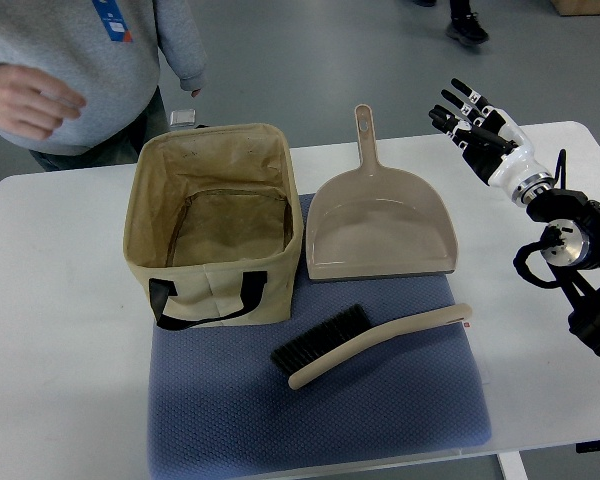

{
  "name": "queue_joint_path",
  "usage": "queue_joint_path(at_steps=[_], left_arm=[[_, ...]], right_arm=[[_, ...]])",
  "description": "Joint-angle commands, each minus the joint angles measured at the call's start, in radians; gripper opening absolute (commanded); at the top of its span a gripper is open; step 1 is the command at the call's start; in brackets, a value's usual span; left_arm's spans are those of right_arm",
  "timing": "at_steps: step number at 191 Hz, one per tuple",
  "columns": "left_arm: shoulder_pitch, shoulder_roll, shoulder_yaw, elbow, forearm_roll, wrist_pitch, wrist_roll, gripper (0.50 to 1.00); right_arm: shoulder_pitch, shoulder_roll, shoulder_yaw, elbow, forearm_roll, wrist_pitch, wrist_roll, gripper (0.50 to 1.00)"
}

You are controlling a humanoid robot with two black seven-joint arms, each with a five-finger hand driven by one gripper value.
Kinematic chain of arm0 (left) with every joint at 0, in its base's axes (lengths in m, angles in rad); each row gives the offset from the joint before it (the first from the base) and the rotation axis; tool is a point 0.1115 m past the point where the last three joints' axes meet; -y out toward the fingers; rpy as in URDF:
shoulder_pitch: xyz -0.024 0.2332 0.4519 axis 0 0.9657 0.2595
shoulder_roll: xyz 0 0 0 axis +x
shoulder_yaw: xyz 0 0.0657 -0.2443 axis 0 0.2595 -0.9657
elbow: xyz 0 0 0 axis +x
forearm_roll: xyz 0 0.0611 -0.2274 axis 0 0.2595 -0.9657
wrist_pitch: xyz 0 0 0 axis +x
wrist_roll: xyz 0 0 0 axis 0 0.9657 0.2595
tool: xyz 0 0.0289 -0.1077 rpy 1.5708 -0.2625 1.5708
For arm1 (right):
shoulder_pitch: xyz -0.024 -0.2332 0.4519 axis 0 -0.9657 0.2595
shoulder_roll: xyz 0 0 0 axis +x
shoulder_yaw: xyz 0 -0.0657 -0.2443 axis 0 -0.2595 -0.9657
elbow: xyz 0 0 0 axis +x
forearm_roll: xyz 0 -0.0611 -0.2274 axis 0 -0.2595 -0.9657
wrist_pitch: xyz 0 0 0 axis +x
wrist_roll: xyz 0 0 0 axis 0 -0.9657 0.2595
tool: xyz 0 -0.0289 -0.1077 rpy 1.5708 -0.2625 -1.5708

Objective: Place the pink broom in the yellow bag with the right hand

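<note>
Raised near the far right edge of the white table (50, 300), the right hand (480, 130) has its dark-tipped fingers (458, 98) spread apart and holds nothing. We note that its arm enters from the right edge of the view, with black joints and cabling visible along it. We see no left arm.

We find the broom (370, 343) lying flat on a blue mat (320, 420), well apart from the hand. Its handle appears beige rather than pink; the black bristles point toward the left and the handle runs up to the right, ending near the mat's right edge.

We record the bag (212, 225) standing upright and open on the left part of the mat, tan in colour, with a dark strap handle on its near side. Its interior shows nothing inside. A beige dustpan (380, 225) lies just beside the bag on its right, its handle pointing away from the robot, its near lip close to the broom but not touching it.

A person in a grey sweatshirt (90, 60) stands beyond the table at upper left, one hand (25, 100) held in front of the body.
</note>
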Motion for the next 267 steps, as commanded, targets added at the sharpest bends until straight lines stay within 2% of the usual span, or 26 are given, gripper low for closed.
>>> queue_joint_path(at_steps=[1,118,187,267], left_arm=[[-0.001,0.0,0.0,0.0,0.0,0.001,0.0,1.0],[0.0,0.0,0.0,0.0,0.0,0.0,0.0,1.0],[0.0,0.0,0.0,0.0,0.0,0.001,0.0,1.0],[0.0,0.0,0.0,0.0,0.0,0.001,0.0,1.0]], right_arm=[[0.0,0.0,0.0,0.0,0.0,0.0,0.0,0.93],[0.006,-0.003,0.0,0.0,0.0,0.002,0.0,0.93],[0.011,-0.011,0.0,0.002,0.0,0.04,0.0,0.93],[0.006,-0.011,-0.001,0.002,0.0,0.043,-0.002,0.93]])
